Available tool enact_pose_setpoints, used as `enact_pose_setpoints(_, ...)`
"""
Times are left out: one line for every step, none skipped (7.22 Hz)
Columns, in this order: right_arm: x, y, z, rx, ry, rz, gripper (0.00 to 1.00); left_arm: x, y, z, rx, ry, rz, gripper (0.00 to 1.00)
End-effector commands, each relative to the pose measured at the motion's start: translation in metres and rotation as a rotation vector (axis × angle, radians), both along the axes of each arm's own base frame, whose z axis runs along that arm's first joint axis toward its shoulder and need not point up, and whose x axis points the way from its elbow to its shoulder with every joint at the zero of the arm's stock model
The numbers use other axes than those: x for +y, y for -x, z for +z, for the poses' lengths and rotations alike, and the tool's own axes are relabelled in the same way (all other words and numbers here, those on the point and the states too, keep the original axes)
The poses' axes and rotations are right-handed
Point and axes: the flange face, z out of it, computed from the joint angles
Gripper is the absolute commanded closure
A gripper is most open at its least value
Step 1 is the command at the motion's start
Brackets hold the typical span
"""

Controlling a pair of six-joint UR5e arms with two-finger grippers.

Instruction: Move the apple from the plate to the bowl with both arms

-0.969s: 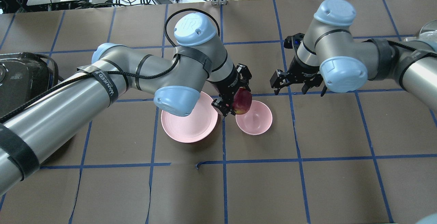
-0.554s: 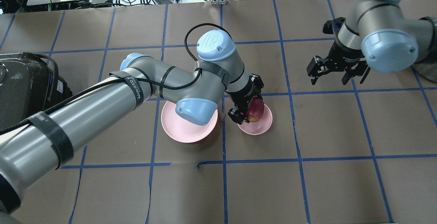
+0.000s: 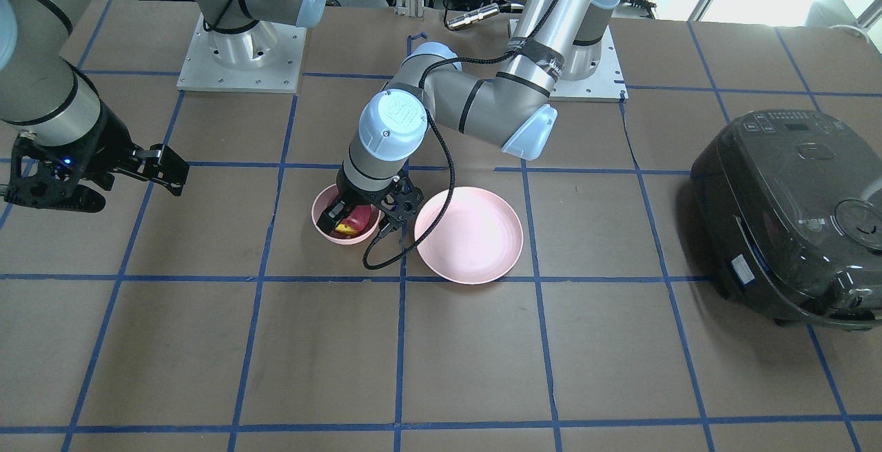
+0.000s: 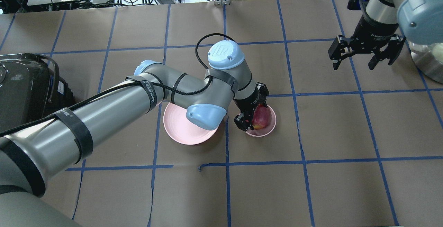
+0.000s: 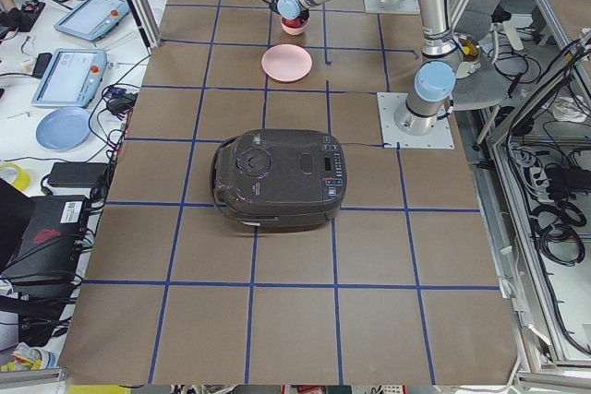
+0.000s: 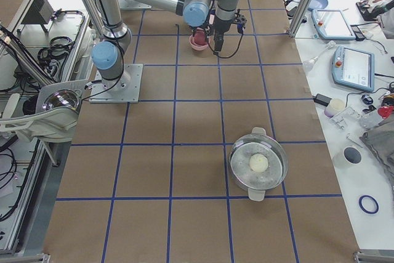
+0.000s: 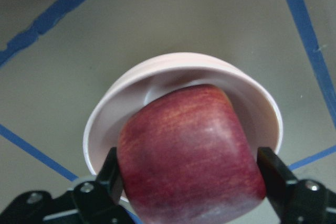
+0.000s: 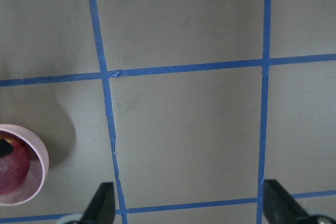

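The dark red apple (image 4: 262,117) sits low inside the small pink bowl (image 4: 271,123), held between my left gripper's fingers. My left gripper (image 4: 252,107) is shut on the apple, as the left wrist view shows, with a black finger (image 7: 270,174) on each side of the apple (image 7: 189,150) over the bowl (image 7: 184,59). The wide pink plate (image 4: 183,130) lies bare just beside the bowl, partly under my left arm. My right gripper (image 4: 353,64) is open and holds nothing, far off to the right. Its wrist view shows the apple (image 8: 10,166) at the left edge.
A black rice cooker (image 3: 792,218) stands at the table's left end. A steel pot with a glass lid (image 6: 258,164) stands at the right end. A black cable (image 3: 386,259) loops down from my left wrist between bowl and plate.
My left gripper has carried the apple from above the bowl's rim down into the bowl. My right arm has drawn back, away to the right.
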Motion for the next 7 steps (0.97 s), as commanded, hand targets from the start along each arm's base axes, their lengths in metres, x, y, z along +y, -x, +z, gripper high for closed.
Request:
enact_pose_setpoints(0.001, -0.003, 0.031, 0.008, 0.061, -0.004, 0.0, -0.006, 0.001, 0.016, 0.009, 0.043, -0.027, 0.0)
enact_pose_setpoints(0.01, -0.004, 0.052, 0.022, 0.104, -0.048, 0.0, -0.017, -0.004, 0.042, 0.015, 0.102, -0.062, 0.0)
enact_pose_setpoints(0.018, -0.007, 0.066, 0.021, 0.125, -0.088, 0.0, -0.035, -0.021, 0.077, -0.015, 0.155, -0.086, 0.0)
enact_pose_setpoints(0.024, -0.019, 0.074, 0.021, 0.14, -0.067, 0.0, -0.048, -0.035, 0.125, -0.016, 0.189, -0.176, 0.0)
enact_pose_setpoints(0.031, -0.041, 0.083, 0.018, 0.158, -0.026, 0.0, -0.055, -0.055, 0.175, -0.063, 0.179, -0.277, 0.0)
enact_pose_setpoints(0.037, -0.07, 0.085, 0.014, 0.164, 0.032, 0.0, -0.052, -0.067, 0.222, -0.061, 0.187, -0.373, 0.0)
enact_pose_setpoints(0.041, -0.087, 0.088, 0.012, 0.171, 0.066, 0.0, -0.042, -0.076, 0.259, -0.049, 0.279, -0.505, 0.0)
